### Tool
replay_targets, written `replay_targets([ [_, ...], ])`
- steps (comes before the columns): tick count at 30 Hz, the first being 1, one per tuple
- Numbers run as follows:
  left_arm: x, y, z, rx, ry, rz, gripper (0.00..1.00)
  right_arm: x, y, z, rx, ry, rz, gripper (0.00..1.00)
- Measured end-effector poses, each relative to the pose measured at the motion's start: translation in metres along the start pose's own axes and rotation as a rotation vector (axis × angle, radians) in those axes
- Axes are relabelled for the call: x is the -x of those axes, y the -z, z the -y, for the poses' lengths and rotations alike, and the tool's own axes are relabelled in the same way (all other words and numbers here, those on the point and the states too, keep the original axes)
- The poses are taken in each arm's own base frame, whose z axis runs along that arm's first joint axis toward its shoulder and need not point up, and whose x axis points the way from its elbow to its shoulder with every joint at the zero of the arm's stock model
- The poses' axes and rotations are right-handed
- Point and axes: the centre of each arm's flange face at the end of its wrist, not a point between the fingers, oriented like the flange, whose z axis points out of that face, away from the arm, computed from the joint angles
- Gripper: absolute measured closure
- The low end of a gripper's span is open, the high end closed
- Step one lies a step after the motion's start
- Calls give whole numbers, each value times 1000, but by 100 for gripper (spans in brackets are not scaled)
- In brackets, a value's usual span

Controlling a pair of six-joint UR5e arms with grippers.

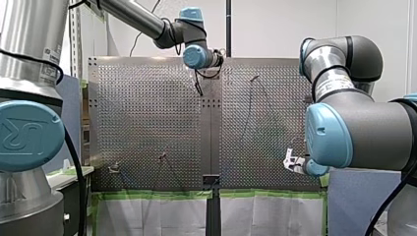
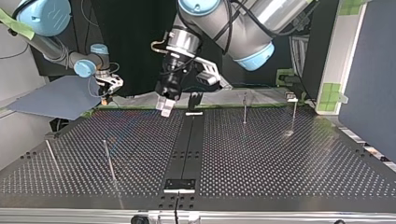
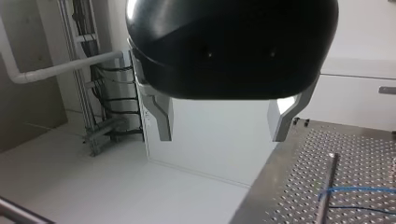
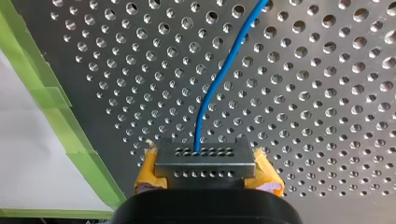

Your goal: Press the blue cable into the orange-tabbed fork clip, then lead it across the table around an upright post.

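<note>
my right claw (image 4: 205, 154) pinches the blue cable (image 4: 219, 79) close over the table (image 4: 327, 116) beside green tape (image 4: 51, 98) — likely the clip step, needing a careful line-up and press; my left claw (image 3: 223, 135) gapes empty.

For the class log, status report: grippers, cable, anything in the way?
Left gripper open, empty. Right gripper shut on blue cable, over table. Nothing blocking seen.

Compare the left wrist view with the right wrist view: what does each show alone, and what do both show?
Left wrist only: my left claw, open and empty, past the table edge, and a post. Right wrist only: my right claw, yellow-padded, shut on the cable, and green tape. Both: the cable and the table.
</note>
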Motion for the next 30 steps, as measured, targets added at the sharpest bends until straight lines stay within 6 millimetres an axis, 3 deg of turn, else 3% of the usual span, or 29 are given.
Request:
replay_targets([
  [30, -81, 68, -57, 22, 59, 4, 0, 2, 0, 8, -11, 9, 10, 100],
])
